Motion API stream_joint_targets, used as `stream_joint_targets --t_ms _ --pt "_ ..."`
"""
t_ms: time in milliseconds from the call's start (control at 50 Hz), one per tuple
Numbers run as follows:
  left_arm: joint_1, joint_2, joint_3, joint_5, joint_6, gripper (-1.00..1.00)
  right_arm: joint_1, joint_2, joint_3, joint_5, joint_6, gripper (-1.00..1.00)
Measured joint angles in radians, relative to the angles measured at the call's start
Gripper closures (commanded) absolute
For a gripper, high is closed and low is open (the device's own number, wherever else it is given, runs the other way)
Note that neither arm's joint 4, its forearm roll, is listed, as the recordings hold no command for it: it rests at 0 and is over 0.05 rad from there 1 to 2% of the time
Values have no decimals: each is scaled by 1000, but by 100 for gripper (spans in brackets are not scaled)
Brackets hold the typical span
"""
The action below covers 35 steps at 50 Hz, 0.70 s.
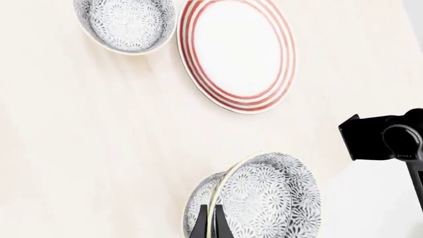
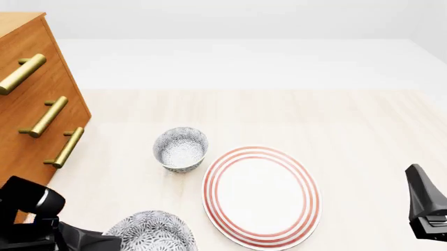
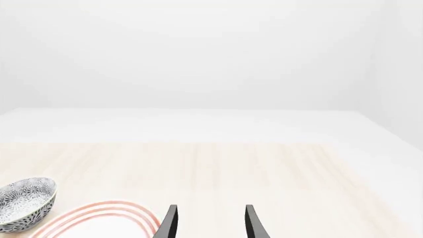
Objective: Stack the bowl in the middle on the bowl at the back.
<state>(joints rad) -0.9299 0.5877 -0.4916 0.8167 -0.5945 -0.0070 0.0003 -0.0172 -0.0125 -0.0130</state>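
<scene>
Front view: high, behind the arms, facing forward and down over the table (image 2: 363, 120). Both wrist views sit close behind their fingers; all three share the red-ringed plate (image 2: 261, 194).

From my seat at the controls, the plate (image 2: 262, 196) lay near the middle of the table (image 2: 349, 130). The deeper bowl (image 2: 181, 149) stood just behind and to the left of it, close to its rim but apart. The wider bowl (image 2: 152, 231) sat at the near edge, left of the plate, tipped up on the left gripper (image 1: 209, 225). A dresser (image 2: 35, 104) stood at the far left. The right gripper (image 3: 208, 223) hung to the plate's right.
</scene>
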Motion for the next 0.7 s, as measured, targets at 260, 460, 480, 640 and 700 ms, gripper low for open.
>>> stream_joint_targets --t_ms 260,460,480,640,700 --pt "-43 34 57 -72 -39 100 0 0 1 0 1 -100" --pt "-65 43 103 -108 -65 100 0 0 1 0 2 -100" --pt "-67 44 106 -110 -67 100 0 0 1 0 2 -100" --pt "-76 41 127 -117 -81 100 0 0 1 0 2 -100" --pt "-78 38 132 -116 -86 100 -1 0 1 0 2 -100"
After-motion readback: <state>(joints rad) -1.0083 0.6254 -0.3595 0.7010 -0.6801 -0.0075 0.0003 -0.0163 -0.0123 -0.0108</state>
